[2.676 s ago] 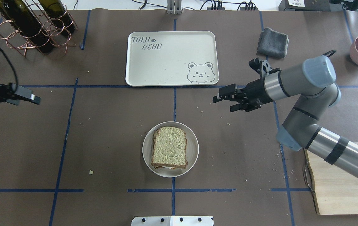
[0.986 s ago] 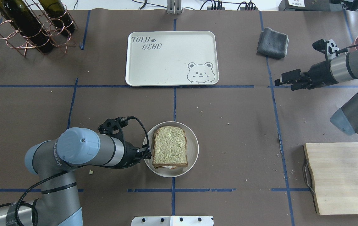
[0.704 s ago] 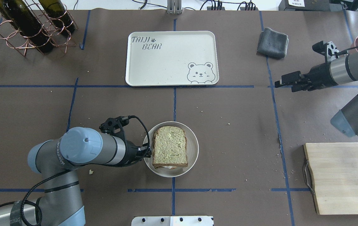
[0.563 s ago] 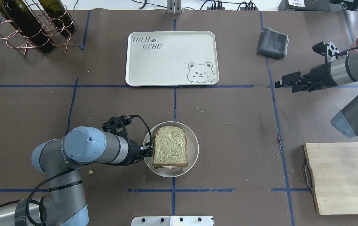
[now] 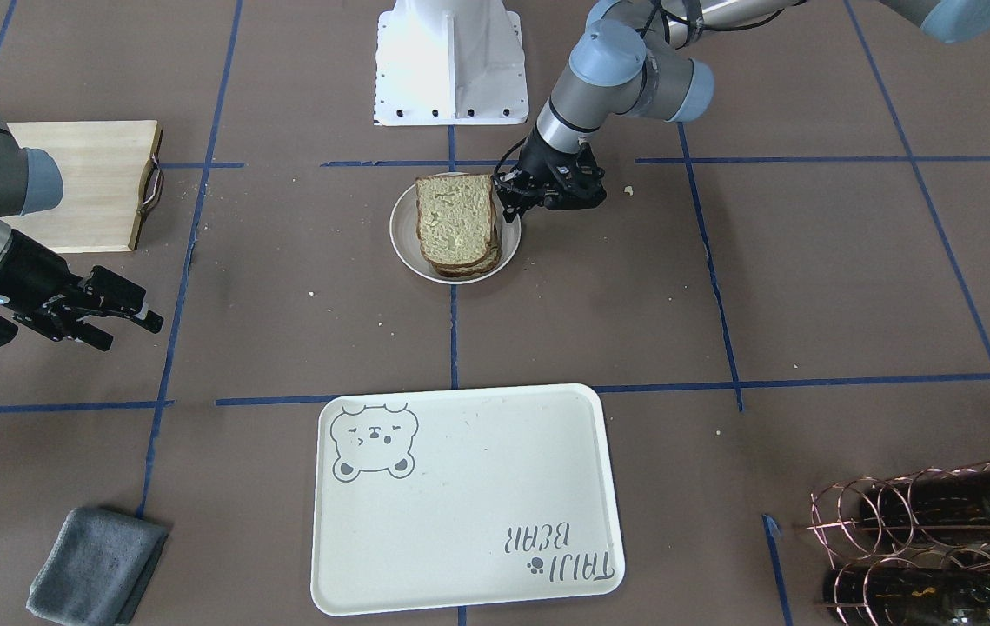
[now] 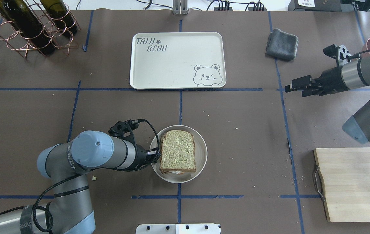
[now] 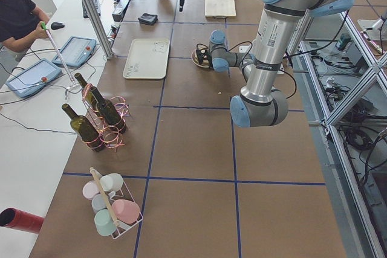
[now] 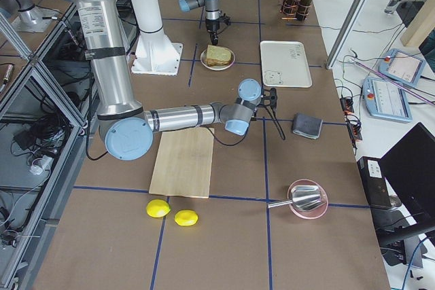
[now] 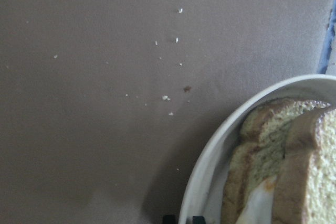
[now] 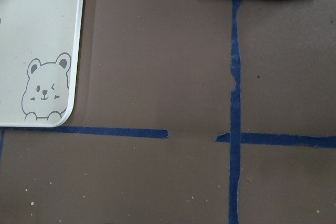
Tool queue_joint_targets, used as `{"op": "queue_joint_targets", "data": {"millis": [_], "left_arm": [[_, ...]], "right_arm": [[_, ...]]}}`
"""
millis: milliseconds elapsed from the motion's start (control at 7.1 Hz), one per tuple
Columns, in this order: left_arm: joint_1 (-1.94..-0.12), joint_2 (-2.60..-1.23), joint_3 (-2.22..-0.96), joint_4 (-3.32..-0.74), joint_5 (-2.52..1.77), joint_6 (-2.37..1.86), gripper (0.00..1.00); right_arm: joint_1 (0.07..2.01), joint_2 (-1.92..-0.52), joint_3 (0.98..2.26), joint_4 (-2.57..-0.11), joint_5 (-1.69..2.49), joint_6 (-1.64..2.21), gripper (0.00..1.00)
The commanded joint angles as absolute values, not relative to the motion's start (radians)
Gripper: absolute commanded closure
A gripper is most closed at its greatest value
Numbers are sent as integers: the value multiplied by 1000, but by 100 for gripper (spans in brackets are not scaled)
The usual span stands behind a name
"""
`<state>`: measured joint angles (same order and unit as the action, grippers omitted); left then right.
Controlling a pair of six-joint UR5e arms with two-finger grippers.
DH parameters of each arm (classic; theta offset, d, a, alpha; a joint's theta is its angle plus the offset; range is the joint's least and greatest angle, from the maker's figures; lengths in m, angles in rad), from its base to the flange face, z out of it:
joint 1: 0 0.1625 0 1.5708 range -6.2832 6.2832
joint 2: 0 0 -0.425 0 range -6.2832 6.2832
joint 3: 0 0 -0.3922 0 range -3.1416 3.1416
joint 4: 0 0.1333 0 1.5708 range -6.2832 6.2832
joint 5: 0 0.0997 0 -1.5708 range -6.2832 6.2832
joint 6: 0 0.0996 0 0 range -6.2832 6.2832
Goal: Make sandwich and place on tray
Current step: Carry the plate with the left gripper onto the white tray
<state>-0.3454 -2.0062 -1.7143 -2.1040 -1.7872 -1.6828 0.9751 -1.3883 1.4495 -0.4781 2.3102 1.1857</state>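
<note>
Reach favours the left claw (image 6: pixel 155 154), at the rim of the small round white plate (image 6: pixel 203 161), clamped or not I cannot tell; the tan bread sandwich (image 6: pixel 177 151) sits just beside it on that plate, large white bear-printed tray (image 6: pixel 172 65) well beyond; right claw (image 6: pixel 291 88), spread apart, hangs farther off

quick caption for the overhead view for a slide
Left gripper at the plate rim, sandwich stacked on it, tray bare, right gripper off to the side.

Beside my left gripper (image 6: pixel 155 154) jaws I see a tan, brown-crusted sandwich (image 6: pixel 177 151), a white plate (image 6: pixel 201 152); far off, a white tray (image 6: pixel 172 65) with a grey bear (image 6: pixel 207 75).
</note>
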Motion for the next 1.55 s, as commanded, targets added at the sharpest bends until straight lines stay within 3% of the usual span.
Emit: {"op": "queue_joint_targets", "data": {"millis": [0,423,845,1268,1408], "left_arm": [[-357,-2014,-1718,-2130,-1787,-1696,100],[-553,-2135,-1682,-2126,-1795,-1818,100],[-679,-2389,-1249,-2131,-1807,-1952,100],[-681,-2459,-1048,-2267,-1847,-1953,100],[-683,-2462,-1042,-2275,-1847,-1950,100]], "right_arm": [[976,-1390,1451,-474,2310,1186,0],[979,-1390,1463,-472,2318,1186,0],[976,-1431,1486,-447,2312,1186,0],[976,-1440,1491,-439,2303,1186,0],[974,-1445,1493,-437,2301,1187,0]]}}
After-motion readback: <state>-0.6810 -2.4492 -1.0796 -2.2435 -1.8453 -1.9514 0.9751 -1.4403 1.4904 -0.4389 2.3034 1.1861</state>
